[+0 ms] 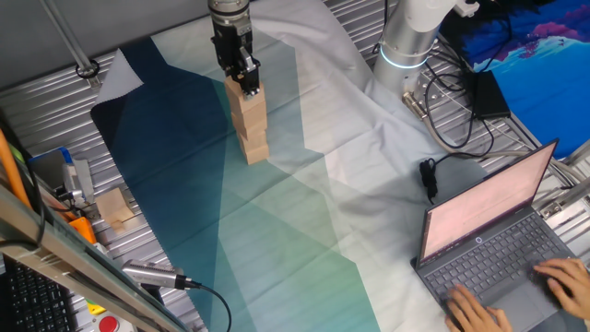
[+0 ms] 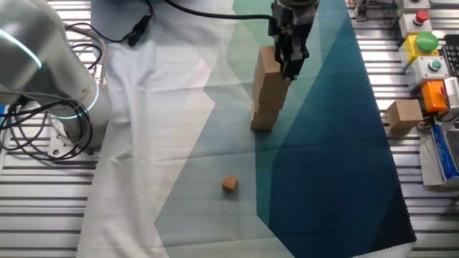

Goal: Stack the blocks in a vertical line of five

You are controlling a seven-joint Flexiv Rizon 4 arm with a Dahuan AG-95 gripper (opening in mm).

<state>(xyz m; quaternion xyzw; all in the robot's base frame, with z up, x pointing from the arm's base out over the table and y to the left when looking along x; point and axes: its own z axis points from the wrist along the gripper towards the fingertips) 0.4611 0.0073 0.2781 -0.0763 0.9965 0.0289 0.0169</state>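
Near the frame's top centre, the gripper (image 1: pixel 246 81) grasps the top block (image 1: pixel 245 96) of a leaning stack (image 2: pixel 266 97); a spare block (image 2: pixel 404 115) sits at the right edge.

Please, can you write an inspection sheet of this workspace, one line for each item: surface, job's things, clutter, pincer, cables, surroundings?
Surface: slatted metal table covered by a cloth in white, light green and dark teal areas.
Job's things: a stack of blocks, slightly uneven; the exact count is hard to tell. One more block lies off the cloth by the button box.
Clutter: small wooden cube alone on the cloth.
Pincer: pincer at the top block, fingers on both sides; contact cannot be judged.
Cables: black cables beside the robot base.
Surroundings: laptop with a person's hands typing; button box.
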